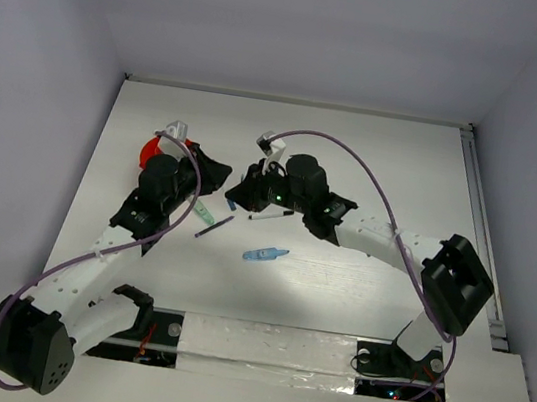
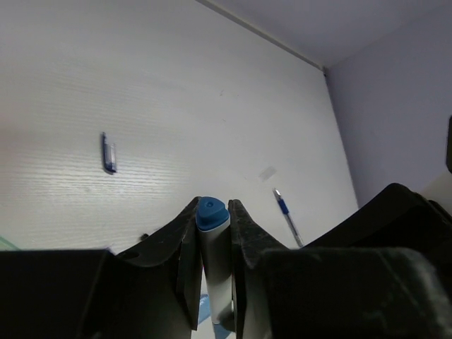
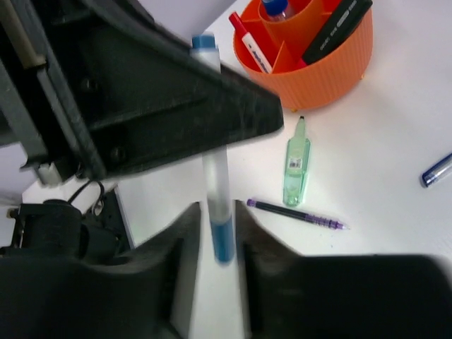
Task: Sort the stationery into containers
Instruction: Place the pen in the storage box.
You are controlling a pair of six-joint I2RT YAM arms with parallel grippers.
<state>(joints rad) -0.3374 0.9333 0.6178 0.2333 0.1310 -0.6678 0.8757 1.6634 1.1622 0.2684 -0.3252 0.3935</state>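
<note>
Nearest the arm bases, a blue marker (image 1: 265,255) lies flat on the bench (image 1: 356,154), at about 5 o'clock from the two end effectors. Just beyond it, toward 10 o'clock, a thin purple pen (image 1: 214,227) and a green marker (image 1: 204,216) lie side by side, close but apart. A slim white-barrelled pen (image 1: 270,217) rests at 12 o'clock from the blue marker.

Above these, the two end effectors meet over the middle of the bench. The right end effector (image 3: 217,208) reaches in from 3 o'clock, its fingers narrow and close against both sides of a white pen (image 3: 215,176), at the pen's blue lower end. The left end effector (image 2: 212,205) comes from 7 o'clock and is clamped narrow on the same pen further up. The pen's blue cap pokes out past the left fingertips.

At about 10 o'clock from the left end effector stands the orange cup (image 3: 332,63), partly hidden by that arm in the top view. Its dividers hold a blue-capped bottle (image 3: 275,8) in the centre, a red-and-white marker (image 3: 248,44) and a black highlighter (image 3: 335,25) in the outer sections. The green marker's tip points toward the cup, not touching it.
</note>
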